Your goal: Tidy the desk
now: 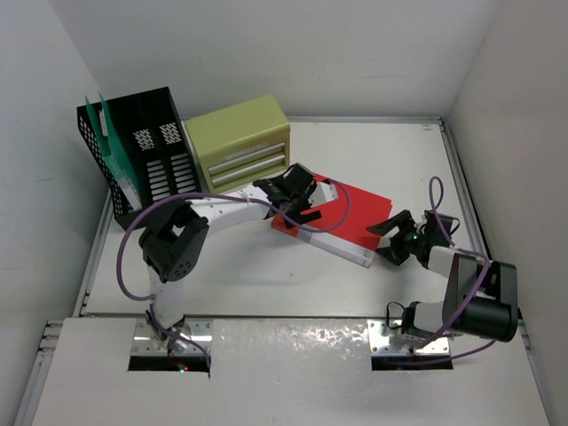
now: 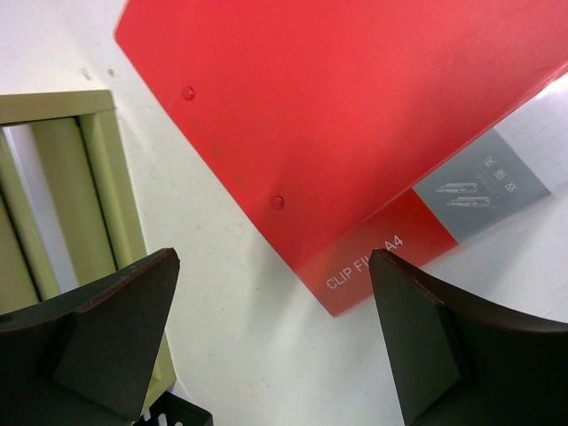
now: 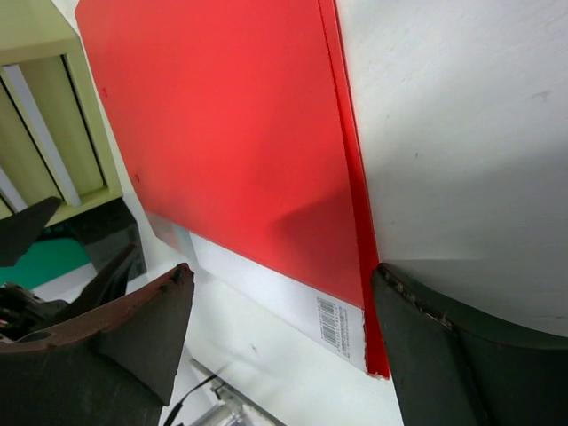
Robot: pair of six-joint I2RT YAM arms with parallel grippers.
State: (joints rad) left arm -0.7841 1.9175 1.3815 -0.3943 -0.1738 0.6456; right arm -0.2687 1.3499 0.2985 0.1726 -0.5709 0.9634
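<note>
The desk (image 1: 257,275), a white tabletop with metal edge rails, sits boxed in by white walls (image 1: 293,53). At its far left corner stands a black mesh file rack (image 1: 146,155), with an olive-green drawer box (image 1: 235,142) just beside it. A red clip file (image 1: 359,213) lies flat right of the middle. The left gripper (image 1: 295,199) is over the file's left end, and the right gripper (image 1: 397,238) is near the right edge. Both have their fingers spread and hold nothing.

A red clip file (image 1: 355,211) lies near olive drawer box (image 1: 238,142), black rack (image 1: 146,155).
</note>
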